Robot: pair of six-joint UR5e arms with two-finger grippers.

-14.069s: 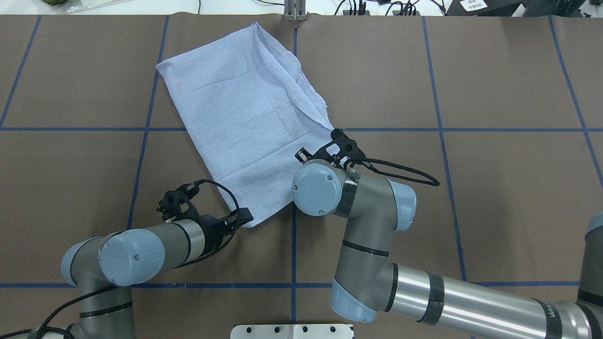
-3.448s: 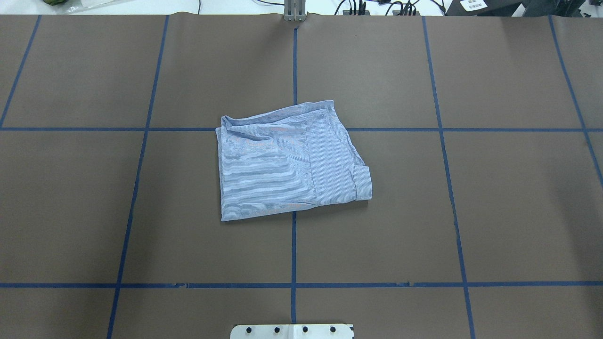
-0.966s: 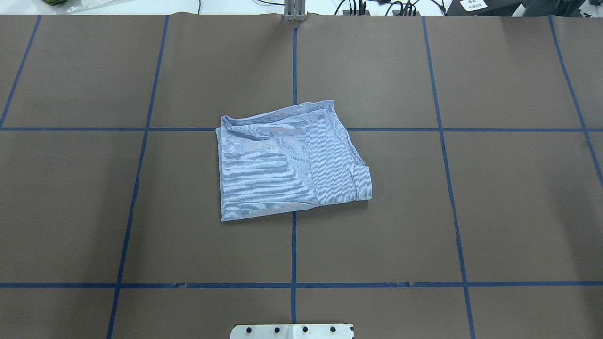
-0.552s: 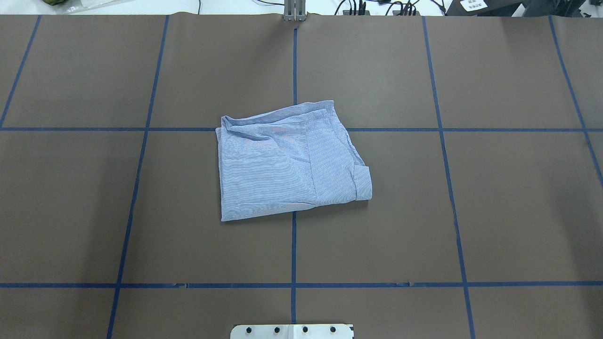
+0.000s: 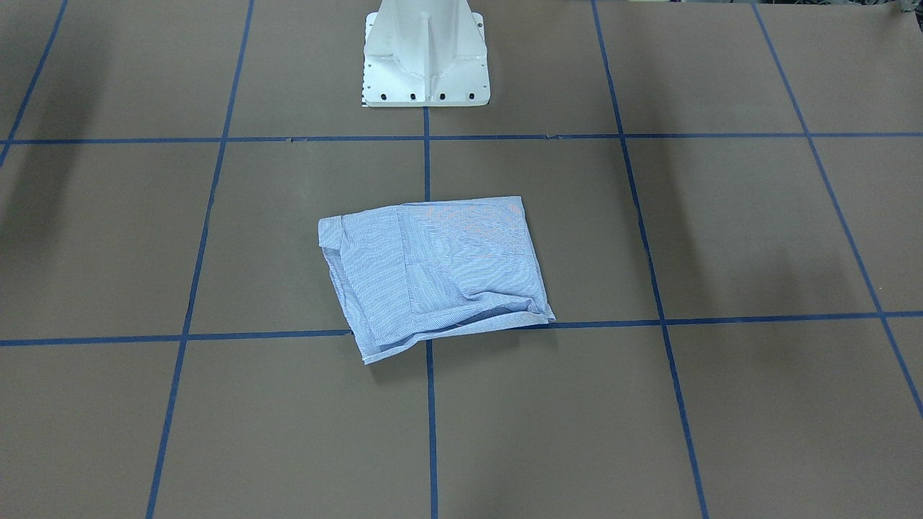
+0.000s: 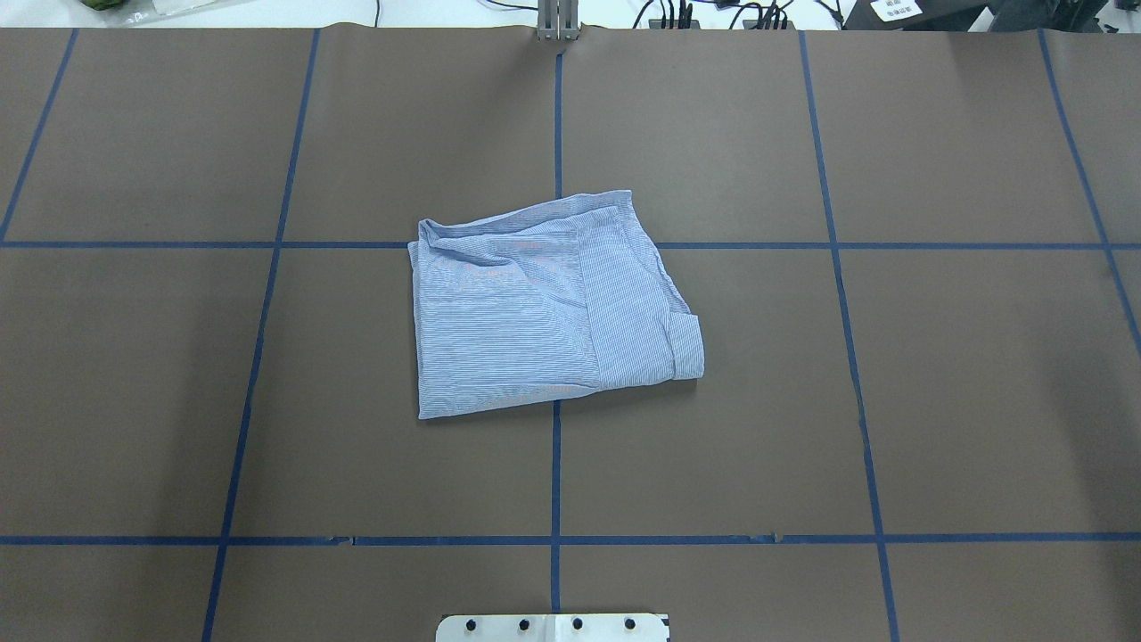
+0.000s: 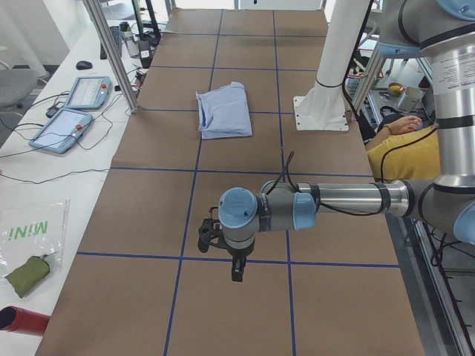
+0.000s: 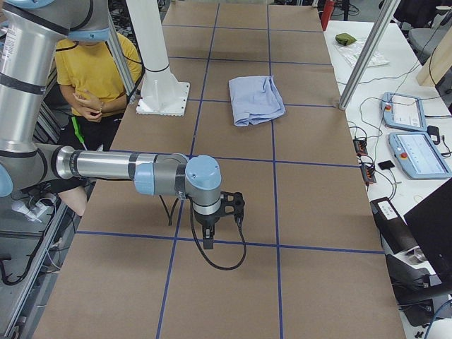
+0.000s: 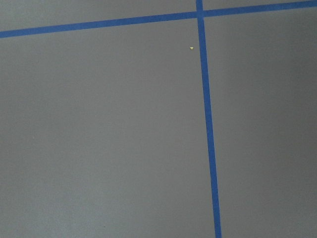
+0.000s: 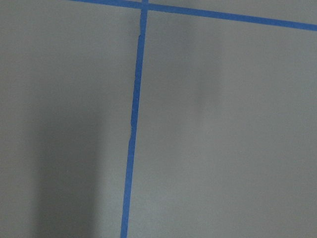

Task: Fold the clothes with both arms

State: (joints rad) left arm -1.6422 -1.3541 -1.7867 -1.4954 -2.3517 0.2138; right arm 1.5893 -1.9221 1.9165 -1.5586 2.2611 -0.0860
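The clothes are one light blue striped shirt [image 6: 544, 303], folded into a compact, slightly skewed rectangle on the brown table's centre [image 5: 440, 274]. Nothing touches it. Both arms are pulled away from it and show only in the side views. In the exterior left view my left gripper [image 7: 223, 245] hangs well above the table, far from the shirt [image 7: 223, 111]. The right gripper [image 8: 220, 215] hangs the same way at the opposite end, far from the shirt [image 8: 256, 99]. I cannot tell whether either gripper is open or shut. Both wrist views show only bare table and blue tape.
The white pedestal base [image 5: 424, 58] stands at the robot's side of the table. A person in yellow [image 8: 92, 70] sits behind it. Side benches carry tablets [image 7: 74, 111] and cables. Metal posts [image 8: 367, 56] stand at the table's far edge.
Fourteen seconds ago both grippers were at the near edge of the longer, half-folded shirt. It now lies in a smaller fold, the arms withdrawn. The shirt has not moved in the last seconds.
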